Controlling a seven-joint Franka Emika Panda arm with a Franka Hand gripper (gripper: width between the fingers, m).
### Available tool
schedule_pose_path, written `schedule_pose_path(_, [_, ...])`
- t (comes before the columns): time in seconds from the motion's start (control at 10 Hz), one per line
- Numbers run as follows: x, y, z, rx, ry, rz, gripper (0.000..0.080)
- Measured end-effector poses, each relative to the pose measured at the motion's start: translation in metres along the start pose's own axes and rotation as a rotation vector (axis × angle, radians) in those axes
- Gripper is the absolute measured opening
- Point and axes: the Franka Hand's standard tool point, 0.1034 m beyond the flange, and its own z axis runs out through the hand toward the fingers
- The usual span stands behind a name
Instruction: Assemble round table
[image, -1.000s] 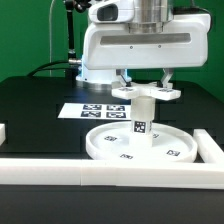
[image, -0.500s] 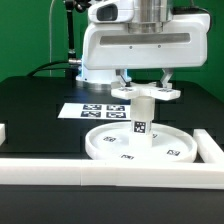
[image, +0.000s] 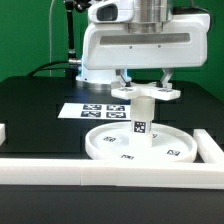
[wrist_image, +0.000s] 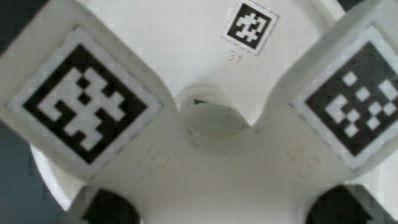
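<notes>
Smooth white plastic disc (image: 112, 150) lies on the matte black table (image: 35, 105), marker board (image: 95, 110) at its ten o'clock. The cylindrical post (image: 141, 118) stands upright at its centre, carrying the cross-shaped piece (image: 146, 92). The gripper (image: 145, 80) straddles the cross with its fingers closed on it. The wrist view shows the cross's large pixelated markers (wrist_image: 86, 92) and, seemingly, a round socket (wrist_image: 217, 118).

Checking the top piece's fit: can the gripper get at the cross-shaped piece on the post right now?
Probably yes: the gripper is already closed on the cross-shaped piece, a finger on either side.
</notes>
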Motion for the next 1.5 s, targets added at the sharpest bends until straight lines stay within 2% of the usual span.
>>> schedule_pose_path(0.4, [0.0005,0.0017,-0.0001,0.001,0.002,0.078,0.0452])
schedule_pose_path(0.7, [0.0018,0.0009,0.0005,0.028,0.012,0.44,0.0452])
schedule_pose_path(0.9, [0.0033,-0.0011,0.0012,0.079,0.011,0.752,0.0452])
schedule_pose_path(1.0, [0.0051,-0.0025,0.0009,0.089,0.02,0.827,0.0452])
schedule_pose_path(1.5, [0.0057,-0.0038,0.001,0.105,0.005,1.125,0.0452])
